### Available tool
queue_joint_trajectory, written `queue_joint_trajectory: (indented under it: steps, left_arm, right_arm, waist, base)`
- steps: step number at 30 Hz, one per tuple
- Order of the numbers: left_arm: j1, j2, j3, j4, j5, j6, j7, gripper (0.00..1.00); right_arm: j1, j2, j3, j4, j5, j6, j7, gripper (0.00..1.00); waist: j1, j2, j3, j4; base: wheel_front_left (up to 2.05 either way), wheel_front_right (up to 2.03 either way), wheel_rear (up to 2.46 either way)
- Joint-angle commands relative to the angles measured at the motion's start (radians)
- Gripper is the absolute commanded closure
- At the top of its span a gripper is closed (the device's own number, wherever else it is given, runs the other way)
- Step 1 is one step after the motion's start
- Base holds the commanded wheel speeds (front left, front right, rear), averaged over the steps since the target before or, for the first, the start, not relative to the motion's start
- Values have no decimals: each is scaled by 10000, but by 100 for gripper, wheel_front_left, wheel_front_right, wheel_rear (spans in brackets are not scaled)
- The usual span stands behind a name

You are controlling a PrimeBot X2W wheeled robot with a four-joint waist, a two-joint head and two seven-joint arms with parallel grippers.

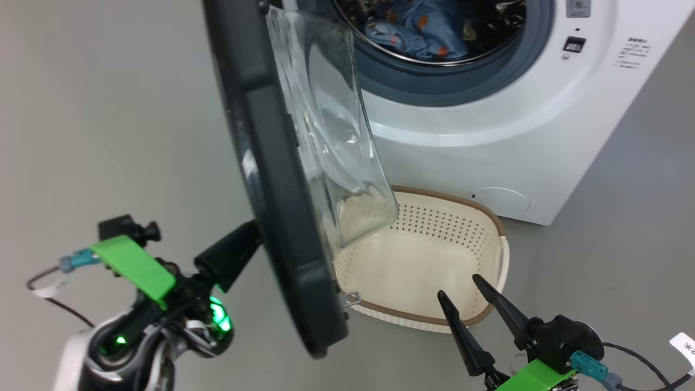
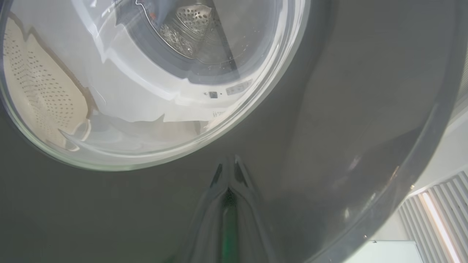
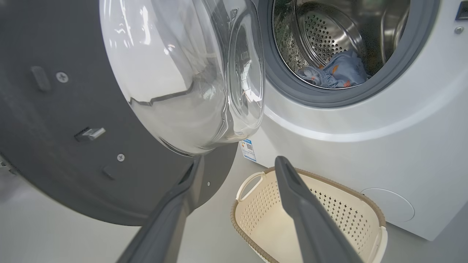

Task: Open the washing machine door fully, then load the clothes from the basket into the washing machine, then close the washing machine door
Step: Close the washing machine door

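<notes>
The washing machine door (image 1: 271, 179) stands partly swung out, edge-on in the head view, its glass bowl (image 1: 331, 125) facing the washing machine (image 1: 488, 136). The clothes (image 1: 418, 30) lie inside the steel drum; in the right wrist view the clothes (image 3: 340, 71) rest low in the drum. On the floor in front of the machine sits the basket (image 1: 450, 203), with nothing in it. My left gripper (image 1: 252, 231) is shut, its tips against the door's black outer face (image 2: 329, 109). My right gripper (image 1: 457, 286) hangs open over the basket's near rim, holding nothing.
Grey floor (image 1: 108, 108) spreads to the left of the door and right of the machine. The door's latch hook (image 3: 89, 133) sticks out of its inner face. A round cover (image 3: 387, 208) sits low on the machine front beside the basket (image 3: 340, 215).
</notes>
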State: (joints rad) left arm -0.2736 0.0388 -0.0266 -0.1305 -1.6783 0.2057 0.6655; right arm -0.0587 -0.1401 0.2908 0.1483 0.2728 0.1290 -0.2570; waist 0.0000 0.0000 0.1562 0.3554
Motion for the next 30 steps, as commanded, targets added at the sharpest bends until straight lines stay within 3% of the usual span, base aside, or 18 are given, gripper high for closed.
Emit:
queue_joint_trajectory:
  steps: [1, 10, 21, 30]
  left_arm:
    - [-249, 117, -120, -197, -274, -176, -199, 100]
    - [-1036, 115, -1358, 1111, -900, -958, -1768, 100]
    - [-2617, 115, -1963, 2982, -1245, -1847, -3023, 100]
    - [-3882, 114, -2336, 4267, -1252, -2483, -3664, 100]
  right_arm:
    - [-79, 48, 273, -214, -109, 17, -48, 0]
    - [174, 66, 329, -233, -87, 17, -48, 0]
    - [326, 13, 284, -314, -83, 17, -48, 0]
    - [175, 24, 361, -329, -106, 17, -48, 0]
  waist:
    - [0, 0, -203, -270]
    - [0, 0, -583, -1419]
    - [0, 0, -471, -2565]
    - [0, 0, -210, -3090]
  base:
    - [0, 0, 0]
    - [0, 0, 0]
    - [0, 0, 0]
    - [0, 0, 0]
